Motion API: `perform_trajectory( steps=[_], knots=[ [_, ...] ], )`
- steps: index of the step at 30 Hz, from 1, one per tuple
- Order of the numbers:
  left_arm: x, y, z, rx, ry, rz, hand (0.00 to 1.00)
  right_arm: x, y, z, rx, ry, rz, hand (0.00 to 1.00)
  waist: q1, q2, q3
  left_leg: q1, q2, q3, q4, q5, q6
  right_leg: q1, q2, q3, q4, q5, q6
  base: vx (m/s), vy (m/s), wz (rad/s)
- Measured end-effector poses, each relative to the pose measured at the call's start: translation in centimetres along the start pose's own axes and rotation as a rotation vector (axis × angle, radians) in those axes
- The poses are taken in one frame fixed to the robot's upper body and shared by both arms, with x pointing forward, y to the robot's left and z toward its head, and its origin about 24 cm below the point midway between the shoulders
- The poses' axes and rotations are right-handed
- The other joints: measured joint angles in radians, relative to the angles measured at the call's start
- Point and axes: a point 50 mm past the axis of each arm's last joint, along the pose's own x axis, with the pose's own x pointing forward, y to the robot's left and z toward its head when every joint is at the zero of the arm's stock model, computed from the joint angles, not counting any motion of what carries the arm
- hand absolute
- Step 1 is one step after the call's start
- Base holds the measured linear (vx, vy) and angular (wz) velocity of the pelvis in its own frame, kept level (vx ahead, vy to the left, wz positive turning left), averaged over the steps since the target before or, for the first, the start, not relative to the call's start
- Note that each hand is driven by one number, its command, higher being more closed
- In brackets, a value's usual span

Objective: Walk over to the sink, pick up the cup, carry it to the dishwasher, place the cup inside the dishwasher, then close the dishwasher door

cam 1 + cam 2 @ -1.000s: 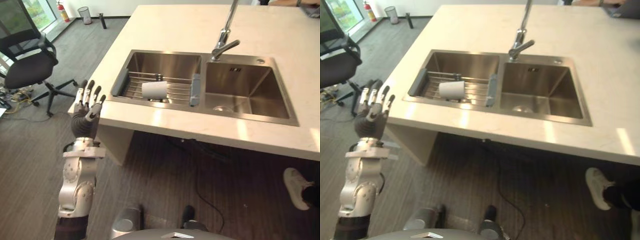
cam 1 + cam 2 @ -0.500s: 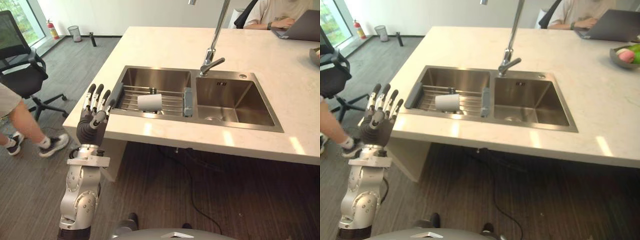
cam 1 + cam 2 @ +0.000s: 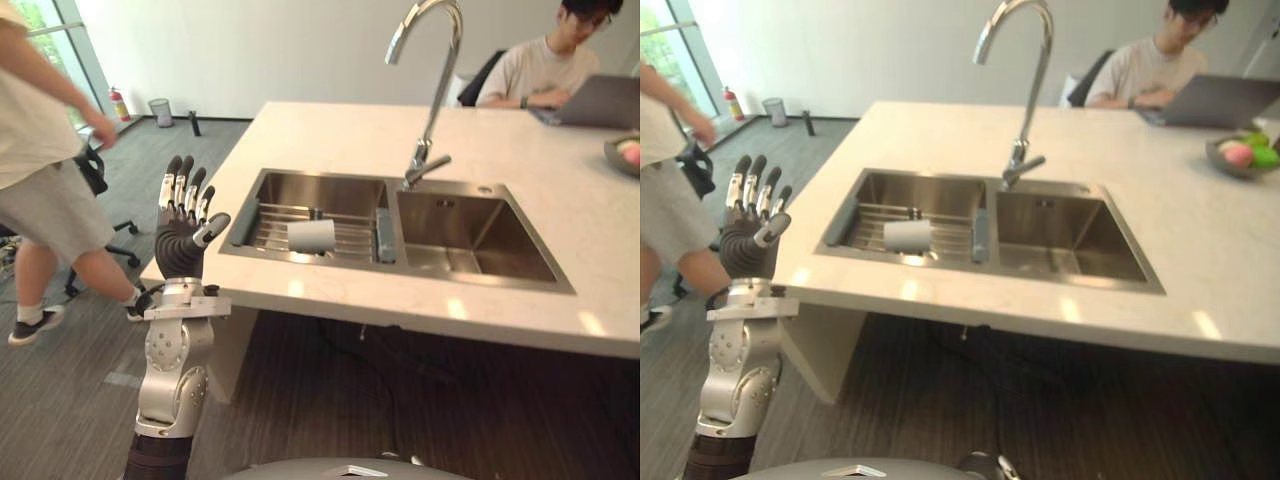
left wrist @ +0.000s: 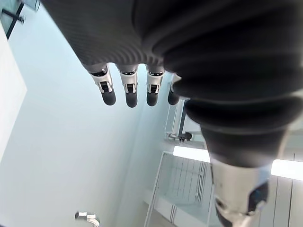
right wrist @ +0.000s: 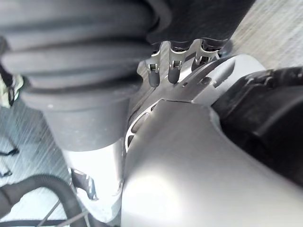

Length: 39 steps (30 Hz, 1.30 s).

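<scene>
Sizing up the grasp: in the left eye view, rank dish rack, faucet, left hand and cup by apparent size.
1. Dish rack.
2. Faucet and left hand: roughly alike, unranked; the faucet is tall but thin, the hand nearer the camera.
3. Cup, clearly smallest.

right hand empty, floor beyond it

the right hand (image 5: 194,21) shows from very close, its dark ribbed cover (image 5: 71,52) in broad stacked folds. beside the cover a row of silver fingers (image 5: 173,66) reaches out straight, side by side, each ending in a dark tip. they hold nothing and touch nothing. past the hand lies grey floor (image 5: 272,23) with fine streaks, and the same streaked floor shows again on the far side of the cover.
</scene>
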Motion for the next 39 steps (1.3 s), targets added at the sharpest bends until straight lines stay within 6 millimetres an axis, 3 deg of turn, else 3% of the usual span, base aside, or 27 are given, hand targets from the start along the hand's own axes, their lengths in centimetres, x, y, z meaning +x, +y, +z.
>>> perform_trajectory(
  steps=[1,2,3,4,5,7,10,11,15,17,18,19,20,21,22,24,26,28,35,39],
  knots=[
    [0.0,0.2,0.2,0.008,-0.017,0.002,0.00,0.1,0.4,0.0,0.001,0.006,0.008,0.00,0.001,-0.010,0.004,-0.001,0.003,-0.004,-0.002,-0.001,-0.003,-0.003,0.014,-0.004,-0.039,0.000,0.001,0.16,-0.009,0.20],
    [0.1,0.7,0.6,0.033,-0.040,0.006,0.00,0.3,0.8,-0.2,0.006,0.029,0.012,0.00,0.004,-0.036,0.013,-0.001,0.002,-0.003,-0.007,0.000,-0.017,0.002,0.044,-0.014,-0.160,0.018,0.004,0.21,-0.104,0.11],
    [0.2,1.2,0.7,0.061,-0.042,0.009,0.00,0.5,1.1,-0.4,0.011,0.052,0.017,0.00,0.003,-0.054,0.020,0.000,-0.004,-0.005,-0.007,0.001,-0.023,0.024,0.081,-0.013,-0.294,0.074,0.013,0.23,-0.125,0.14],
    [0.1,1.4,0.1,0.070,-0.017,0.028,0.00,0.4,0.6,-0.3,0.020,0.062,0.000,0.00,-0.001,-0.026,0.019,0.003,0.013,-0.015,-0.006,-0.003,-0.031,0.052,0.106,-0.028,-0.332,0.090,0.028,0.22,-0.108,0.12],
    [0.1,1.3,0.0,0.066,-0.011,0.038,0.00,0.4,0.3,-0.2,0.027,0.069,-0.009,0.00,-0.001,-0.019,0.013,0.010,0.028,-0.022,-0.012,-0.006,-0.036,0.077,0.130,-0.039,-0.374,0.100,0.031,0.21,-0.043,0.06],
    [0.7,0.7,-0.3,0.049,0.002,0.017,0.00,0.2,-0.8,-0.3,0.091,0.102,-0.048,0.00,-0.005,0.038,0.016,0.023,0.059,-0.027,-0.032,-0.001,-0.046,0.120,0.183,-0.056,-0.475,0.135,0.026,0.27,-0.036,-0.03],
    [1.7,-0.3,-1.2,0.036,0.025,-0.030,0.00,-0.1,-1.5,-1.0,0.163,0.149,-0.076,0.00,-0.013,0.049,0.026,0.010,0.076,-0.030,0.013,0.007,-0.059,0.166,0.206,-0.067,-0.543,0.143,0.024,0.21,-0.063,0.00],
    [1.6,-0.5,-1.3,0.032,0.032,-0.045,0.00,-0.1,-1.5,-1.1,0.175,0.158,-0.079,0.00,-0.013,0.045,0.029,0.001,0.077,-0.031,0.045,0.008,-0.062,0.176,0.206,-0.066,-0.551,0.143,0.024,0.15,-0.074,-0.07],
    [1.2,-2.1,-2.1,0.036,0.062,-0.143,0.00,-0.2,-1.9,-1.0,0.201,0.167,-0.096,0.00,-0.002,0.039,0.076,-0.138,0.107,-0.070,0.418,0.035,-0.101,0.261,0.212,-0.036,-0.625,0.152,0.016,0.09,-0.030,-0.24],
    [1.1,-2.2,-2.4,0.041,0.082,-0.155,0.00,-0.2,-2.0,-0.9,0.206,0.163,-0.099,0.00,0.009,0.046,0.074,-0.152,0.112,-0.090,0.431,-0.011,-0.087,0.273,0.213,-0.022,-0.641,0.156,0.016,0.08,0.076,-0.49],
    [1.0,-2.4,-2.6,0.043,0.096,-0.184,0.00,-0.2,-2.2,0.2,0.223,0.133,-0.099,0.00,0.014,0.051,0.074,-0.167,0.111,-0.125,0.314,-0.057,-0.080,0.272,0.202,0.014,-0.656,0.159,0.021,0.05,0.123,-0.52],
    [0.9,-2.7,-2.7,0.048,0.099,-0.213,0.00,-0.1,-2.1,0.7,0.234,0.122,-0.095,0.00,0.014,0.052,0.074,-0.178,0.104,-0.159,0.218,-0.046,-0.086,0.272,0.190,0.028,-0.669,0.163,0.033,0.05,0.160,-0.56],
    [0.8,-3.1,-2.8,0.050,0.104,-0.231,0.00,-0.1,-2.3,1.0,0.233,0.115,-0.098,0.00,0.014,0.057,0.074,-0.176,0.100,-0.176,0.159,-0.009,-0.089,0.271,0.186,0.036,-0.670,0.165,0.044,0.05,0.226,-0.32],
    [0.6,-3.7,-3.0,0.053,0.109,-0.267,0.00,-0.3,-2.9,1.7,0.227,0.100,-0.111,0.00,0.012,0.087,0.071,-0.166,0.111,-0.207,0.048,0.121,-0.108,0.272,0.196,0.046,-0.668,0.161,0.070,0.06,0.214,-0.25],
    [0.5,-3.9,-3.2,0.052,0.116,-0.278,0.00,-0.3,-3.2,2.0,0.228,0.092,-0.118,0.00,0.013,0.091,0.070,-0.144,0.107,-0.210,0.028,0.100,-0.113,0.270,0.195,0.054,-0.668,0.161,0.081,0.09,0.262,-0.18],
    [0.3,-4.5,-2.9,0.066,0.112,-0.340,0.00,0.0,-2.0,0.9,0.286,0.119,-0.091,0.00,0.002,0.044,0.074,-0.116,0.044,-0.182,-0.069,0.133,-0.078,0.267,0.126,0.068,-0.678,0.175,0.112,0.05,0.220,-0.04],
    [0.2,-4.8,-2.6,0.079,0.102,-0.384,0.00,0.0,-1.5,-0.2,0.323,0.136,-0.090,0.00,0.002,0.019,0.074,-0.094,0.016,-0.166,-0.122,0.157,-0.065,0.266,0.098,0.069,-0.701,0.188,0.121,0.06,0.137,-0.03],
    [0.2,-5.0,-2.2,0.093,0.091,-0.420,0.00,0.0,-1.6,-0.4,0.315,0.146,-0.097,0.00,-0.007,0.015,0.071,-0.081,0.002,-0.151,-0.142,0.162,-0.060,0.266,0.082,0.075,-0.713,0.199,0.133,0.09,0.085,-0.15],
    [-0.6,-6.5,-3.3,0.172,0.154,-0.513,0.00,0.0,-1.6,0.1,0.291,0.152,-0.127,0.00,-0.023,0.047,0.045,-0.054,0.027,-0.117,-0.185,0.162,-0.073,0.258,0.112,0.098,-0.741,0.204,0.131,0.05,-0.032,-0.17],
    [-1.0,-5.2,-6.0,0.438,0.249,-0.524,0.00,0.2,-1.3,0.6,0.248,0.164,-0.133,0.00,-0.040,0.046,0.036,-0.035,0.050,-0.100,-0.212,0.168,-0.085,0.265,0.140,0.098,-0.772,0.219,0.109,-0.01,-0.065,-0.16]
  ],
)
